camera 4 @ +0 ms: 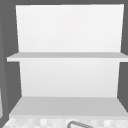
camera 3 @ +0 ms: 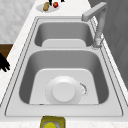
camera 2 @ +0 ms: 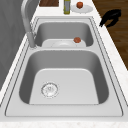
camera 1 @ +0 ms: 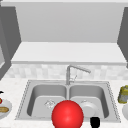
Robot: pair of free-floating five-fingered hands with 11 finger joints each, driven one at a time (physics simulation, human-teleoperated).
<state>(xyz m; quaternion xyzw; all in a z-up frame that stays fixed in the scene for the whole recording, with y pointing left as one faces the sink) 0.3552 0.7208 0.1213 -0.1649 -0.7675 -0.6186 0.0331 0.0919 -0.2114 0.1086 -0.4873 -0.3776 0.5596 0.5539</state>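
My right hand point(camera 1: 95, 122) hangs in front of the sink's right basin, past the counter's front edge. In the left side view this hand point(camera 2: 111, 17) has relaxed, slightly bent fingers pointing down and holds nothing; the right side view has it point(camera 3: 3, 63) at the picture's left edge. A white dish point(camera 1: 88, 108) lies upside down in the right basin point(camera 3: 63, 91). A big red ball point(camera 1: 67, 115) shows low in the front view, before the divider. A small black shape point(camera 1: 1, 92), perhaps my left hand, sits at the left edge beside a plate of food point(camera 1: 3, 110).
The double sink point(camera 1: 30, 100) has a tall faucet point(camera 1: 75, 70) behind the divider and a drain point(camera 2: 49, 89) in the left basin. A yellow-green jar point(camera 1: 123, 94) and a second plate point(camera 2: 81, 8) with a red fruit stand on the right counter. Two shelves point(camera 4: 67, 56) hang above.
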